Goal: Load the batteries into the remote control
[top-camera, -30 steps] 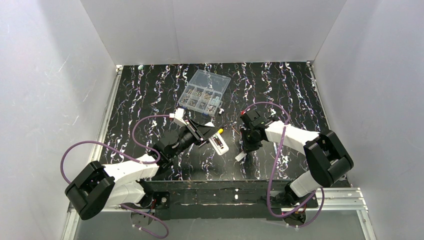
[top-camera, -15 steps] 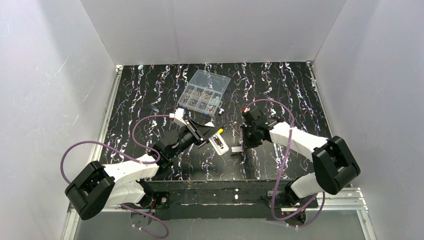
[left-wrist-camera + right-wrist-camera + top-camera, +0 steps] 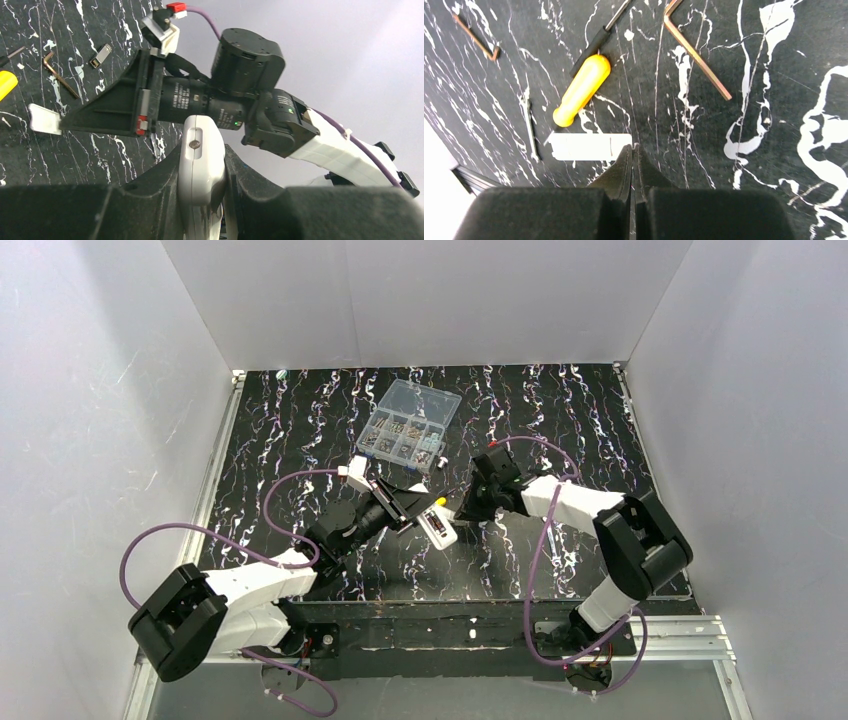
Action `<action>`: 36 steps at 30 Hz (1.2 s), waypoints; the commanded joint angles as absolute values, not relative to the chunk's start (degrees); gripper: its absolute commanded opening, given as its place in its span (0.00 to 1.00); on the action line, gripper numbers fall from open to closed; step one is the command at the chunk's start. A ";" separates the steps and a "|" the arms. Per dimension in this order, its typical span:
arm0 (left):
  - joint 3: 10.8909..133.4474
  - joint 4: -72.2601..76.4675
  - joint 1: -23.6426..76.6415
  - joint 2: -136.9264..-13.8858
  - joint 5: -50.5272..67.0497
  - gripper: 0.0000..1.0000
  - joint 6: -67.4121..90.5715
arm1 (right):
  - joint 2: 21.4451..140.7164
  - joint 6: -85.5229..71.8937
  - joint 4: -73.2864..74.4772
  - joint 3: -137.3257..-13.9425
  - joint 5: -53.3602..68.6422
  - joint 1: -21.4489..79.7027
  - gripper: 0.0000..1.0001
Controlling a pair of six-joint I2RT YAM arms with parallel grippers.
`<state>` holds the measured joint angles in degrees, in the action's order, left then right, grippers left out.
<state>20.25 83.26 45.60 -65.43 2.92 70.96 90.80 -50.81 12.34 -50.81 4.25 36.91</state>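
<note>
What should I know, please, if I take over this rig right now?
Left pincer: shut on the remote.
Right pincer: shut, tips holding the end of a flat white strip, perhaps the battery lid, above the table near the screwdriver.
Done: remote gripped; no batteries in plain sight.
Left: find the batteries, load them, close the remote.

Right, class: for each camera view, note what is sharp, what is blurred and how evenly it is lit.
Top external view: evenly lit, sharp throughout, table without glare. Left wrist view: left gripper dark and soft-focus around the remote control, wall behind washed bright. Right wrist view: table and screwdriver crisp, right gripper dark, blurred.
</note>
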 commanded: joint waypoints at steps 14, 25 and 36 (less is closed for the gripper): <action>19.85 88.23 45.83 -62.21 1.65 0.00 70.53 | 95.78 -61.89 6.99 -56.10 -0.38 38.41 0.35; 19.29 88.05 45.81 -61.09 1.57 0.00 70.27 | 91.66 -30.79 10.74 -57.16 1.75 38.41 0.46; 20.11 86.97 45.80 -60.12 2.10 0.00 69.85 | 98.70 -2.27 19.03 -65.93 10.78 38.41 0.66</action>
<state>19.16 83.18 45.60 -63.02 2.35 70.89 96.18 -14.50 15.40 -62.65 8.40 38.06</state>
